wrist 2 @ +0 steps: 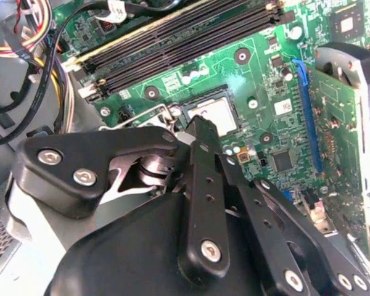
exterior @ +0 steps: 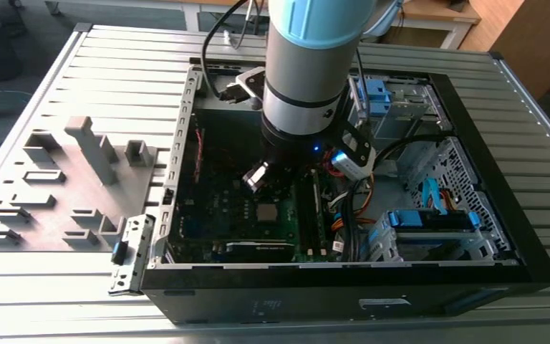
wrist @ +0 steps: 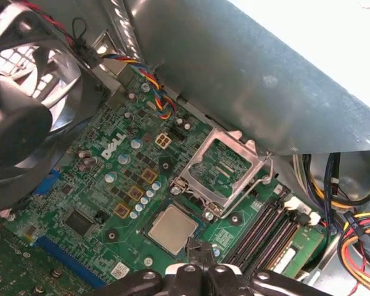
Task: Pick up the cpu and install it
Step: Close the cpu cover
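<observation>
The cpu (wrist: 171, 228) is lying flat in its socket on the green circuit board (wrist: 68, 206), just beside the hinged metal frame (wrist: 225, 163), which is standing swung open and leaning away from the chip. In the exterior view the cpu (exterior: 268, 211) is showing as a small grey square deep inside the computer case (exterior: 304, 294), which is resting on the slatted desk (exterior: 112, 64).

The claw (wrist: 200, 250) is hovering just at the edge of the chip. Its tips are looking narrow, drawn together with nothing between them. In the second wrist view the claw (wrist 2: 200, 126) is pointing down at one edge of the cpu (wrist 2: 213, 114); whether it is touching is not clear.

The chip is likely handling as light, thin and rigid, with a smooth metal top that is offering little grip from above. Its underside contacts and the socket beneath are probably delicate, so taking it by two opposite edges, kept level and squeezed gently, is looking like the safest hold.
</observation>
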Action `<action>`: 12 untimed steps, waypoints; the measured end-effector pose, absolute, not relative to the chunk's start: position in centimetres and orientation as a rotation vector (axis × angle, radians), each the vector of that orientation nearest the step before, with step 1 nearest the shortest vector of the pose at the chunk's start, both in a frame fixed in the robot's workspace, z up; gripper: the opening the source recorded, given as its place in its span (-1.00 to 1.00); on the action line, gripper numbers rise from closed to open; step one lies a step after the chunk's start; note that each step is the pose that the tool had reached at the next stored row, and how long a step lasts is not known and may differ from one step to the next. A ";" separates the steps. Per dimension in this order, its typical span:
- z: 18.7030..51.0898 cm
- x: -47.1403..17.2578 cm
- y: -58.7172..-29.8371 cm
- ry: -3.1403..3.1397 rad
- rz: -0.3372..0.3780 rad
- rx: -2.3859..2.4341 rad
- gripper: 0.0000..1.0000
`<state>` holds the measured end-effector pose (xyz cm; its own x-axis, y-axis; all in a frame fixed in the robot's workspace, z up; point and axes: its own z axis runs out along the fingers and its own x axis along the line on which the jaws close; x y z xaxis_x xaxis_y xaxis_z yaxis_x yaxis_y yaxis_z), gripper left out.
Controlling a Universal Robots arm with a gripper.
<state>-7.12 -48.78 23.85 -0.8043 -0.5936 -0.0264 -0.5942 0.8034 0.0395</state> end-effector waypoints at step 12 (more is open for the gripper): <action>23.8 -6.9 -47.4 2.964 0.073 -1.000 -0.79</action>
<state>-6.92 -47.44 23.79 -0.7957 -0.6051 -0.0269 -0.6056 0.7947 0.0403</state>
